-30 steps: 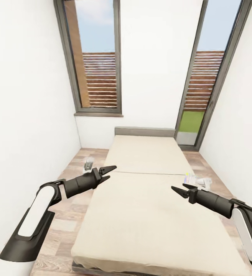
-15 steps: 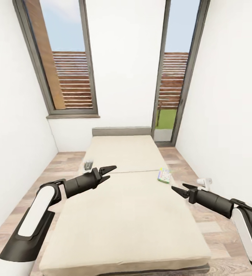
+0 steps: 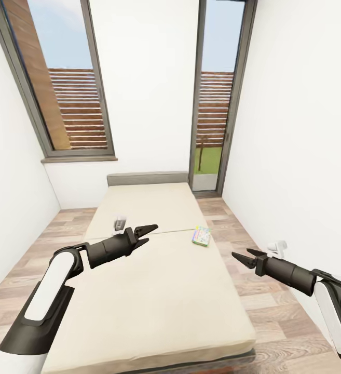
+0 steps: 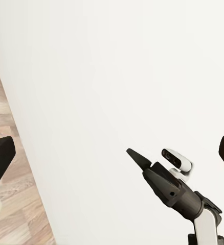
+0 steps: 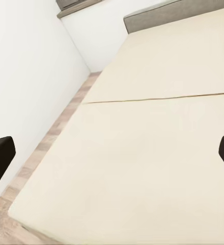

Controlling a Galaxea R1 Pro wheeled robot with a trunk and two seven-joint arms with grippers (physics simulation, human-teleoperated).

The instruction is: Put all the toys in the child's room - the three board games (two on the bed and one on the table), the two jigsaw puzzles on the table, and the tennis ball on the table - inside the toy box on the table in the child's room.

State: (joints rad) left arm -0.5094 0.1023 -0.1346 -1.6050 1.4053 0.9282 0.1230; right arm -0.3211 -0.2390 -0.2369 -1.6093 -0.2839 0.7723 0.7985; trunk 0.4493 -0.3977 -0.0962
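Both pincers, left pincer (image 3: 148, 234) and right pincer (image 3: 241, 256), spread empty, the left over the smooth beige bed (image 3: 154, 291), the right over the floor; flat colourful game box (image 3: 201, 236) mid-frame, print unreadable.

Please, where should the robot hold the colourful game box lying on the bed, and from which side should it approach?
The game box lies flat near the bed's right edge. Probably best to pinch it across its short width, coming from above on the right side with the open right end effector, since it is thin and nearer that arm.
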